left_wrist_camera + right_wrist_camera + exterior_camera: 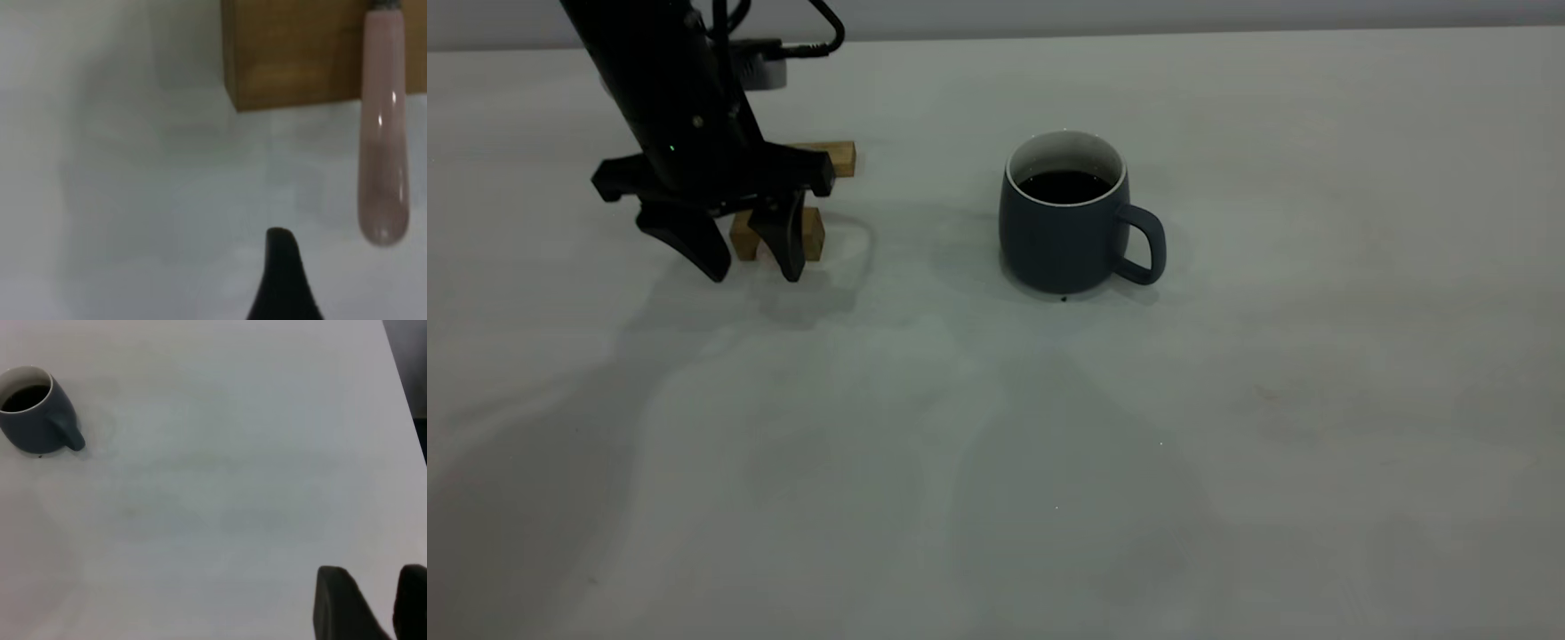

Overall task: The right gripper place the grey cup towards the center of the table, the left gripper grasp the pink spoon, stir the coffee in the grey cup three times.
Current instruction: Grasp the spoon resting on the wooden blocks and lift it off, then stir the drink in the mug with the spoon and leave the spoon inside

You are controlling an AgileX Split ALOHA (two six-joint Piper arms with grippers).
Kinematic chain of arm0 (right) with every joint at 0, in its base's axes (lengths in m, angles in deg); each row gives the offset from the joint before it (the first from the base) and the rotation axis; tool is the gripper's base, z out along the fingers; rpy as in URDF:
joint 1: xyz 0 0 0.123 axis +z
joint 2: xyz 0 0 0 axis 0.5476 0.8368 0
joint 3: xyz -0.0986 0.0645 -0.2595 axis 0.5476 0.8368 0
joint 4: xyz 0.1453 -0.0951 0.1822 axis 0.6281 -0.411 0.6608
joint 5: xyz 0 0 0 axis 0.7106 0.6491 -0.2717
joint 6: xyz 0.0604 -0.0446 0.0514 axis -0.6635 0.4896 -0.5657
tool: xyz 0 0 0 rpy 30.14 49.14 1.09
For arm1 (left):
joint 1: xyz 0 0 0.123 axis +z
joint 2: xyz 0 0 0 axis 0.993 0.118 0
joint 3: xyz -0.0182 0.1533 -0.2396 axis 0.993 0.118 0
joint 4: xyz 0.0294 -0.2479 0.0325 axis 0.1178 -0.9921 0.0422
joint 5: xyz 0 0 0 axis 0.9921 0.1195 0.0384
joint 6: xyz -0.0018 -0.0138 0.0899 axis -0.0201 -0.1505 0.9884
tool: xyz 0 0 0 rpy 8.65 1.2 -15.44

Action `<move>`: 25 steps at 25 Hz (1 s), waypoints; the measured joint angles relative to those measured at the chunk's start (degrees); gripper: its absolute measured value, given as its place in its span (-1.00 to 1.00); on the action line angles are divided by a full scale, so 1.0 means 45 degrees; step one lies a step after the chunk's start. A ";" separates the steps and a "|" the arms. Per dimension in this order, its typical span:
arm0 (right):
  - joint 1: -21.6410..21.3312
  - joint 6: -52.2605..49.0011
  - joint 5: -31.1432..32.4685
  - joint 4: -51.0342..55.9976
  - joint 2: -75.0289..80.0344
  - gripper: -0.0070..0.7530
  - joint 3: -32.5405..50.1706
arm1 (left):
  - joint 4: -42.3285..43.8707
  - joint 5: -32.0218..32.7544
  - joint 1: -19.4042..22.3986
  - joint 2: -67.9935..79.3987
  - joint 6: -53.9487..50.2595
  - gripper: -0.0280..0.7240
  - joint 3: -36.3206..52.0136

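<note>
The grey cup [1054,240] stands upright near the middle of the table [1227,462], handle to the right, with dark coffee [1064,185] inside. Far to its left my left gripper [751,262] hangs open just above the table, in front of two wooden blocks [811,233]. In the left wrist view the pink spoon [383,140] lies with its handle over a wooden block [293,53], its end overhanging, beside one black fingertip [280,250]. The spoon is hidden in the exterior view. My right gripper [373,572] is partly open and empty, far from the cup [33,420].
A second wooden block [836,158] lies behind the left gripper. A grey device with a black cable [760,67] sits on the left arm. The table's edge [403,407] runs close to the right gripper.
</note>
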 joint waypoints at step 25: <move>0.0000 0.0000 0.0000 0.0000 0.0000 -0.36 0.0000 | -0.2997 0.8375 0.0000 0.0139 -0.7652 -0.51 -0.6234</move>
